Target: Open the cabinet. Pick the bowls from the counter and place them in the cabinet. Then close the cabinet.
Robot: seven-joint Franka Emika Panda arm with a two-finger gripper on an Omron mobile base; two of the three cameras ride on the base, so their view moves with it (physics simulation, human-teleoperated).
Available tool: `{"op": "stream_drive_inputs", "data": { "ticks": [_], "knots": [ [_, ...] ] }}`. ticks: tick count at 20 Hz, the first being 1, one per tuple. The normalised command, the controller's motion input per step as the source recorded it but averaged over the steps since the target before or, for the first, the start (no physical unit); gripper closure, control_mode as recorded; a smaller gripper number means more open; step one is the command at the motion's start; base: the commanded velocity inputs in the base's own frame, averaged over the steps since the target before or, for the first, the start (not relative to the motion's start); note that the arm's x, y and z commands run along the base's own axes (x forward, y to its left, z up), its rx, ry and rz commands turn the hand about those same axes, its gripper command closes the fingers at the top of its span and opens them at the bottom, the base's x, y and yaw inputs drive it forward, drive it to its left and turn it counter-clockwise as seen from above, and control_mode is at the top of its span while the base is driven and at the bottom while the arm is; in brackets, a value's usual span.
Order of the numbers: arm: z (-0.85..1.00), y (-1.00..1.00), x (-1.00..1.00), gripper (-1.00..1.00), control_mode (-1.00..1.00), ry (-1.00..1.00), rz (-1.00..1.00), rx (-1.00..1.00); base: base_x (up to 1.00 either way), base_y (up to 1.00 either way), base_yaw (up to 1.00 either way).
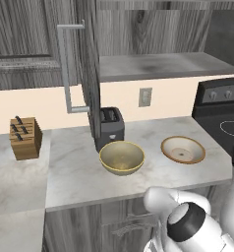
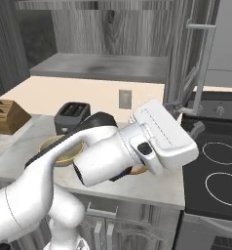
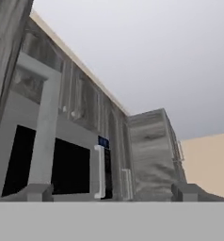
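Right base view: gripper (image 2: 183, 116), fingers spread and empty, centre-right beside open dark grey wood-grain cabinet door's bar handle (image 2: 202, 58); retreating carelessly risks snagging it before reaching olive-yellow bowl (image 1: 122, 158).

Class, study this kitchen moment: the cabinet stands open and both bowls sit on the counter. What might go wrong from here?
1. The open left door hangs above the olive bowl; lifting it straight up may strike the door.
2. The toaster stands close behind that bowl and may get bumped.
3. The tool, open near the right door's handle, may clip it.
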Motion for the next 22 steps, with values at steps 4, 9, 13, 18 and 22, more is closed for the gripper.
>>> {"op": "stream_drive_inputs", "data": {
  "ticks": [4,9,13,18,22],
  "knots": [
    [0.00,0.34,-1.00,-1.00,-1.00,-0.06,-0.26,0.00,0.00,0.00,0.00],
    [0.51,0.28,-0.89,-1.00,-1.00,0.03,-0.11,0.02,0.00,0.00,0.00],
    [1.00,0.12,-0.85,-1.00,-1.00,0.19,0.12,0.06,0.00,0.00,0.00],
    [0.59,0.42,-0.56,-1.00,-1.00,0.23,0.11,0.11,0.00,0.00,0.00],
    [0.15,0.43,-0.14,-1.00,-1.00,0.69,0.27,0.44,0.00,0.00,0.00]
  ]
}}
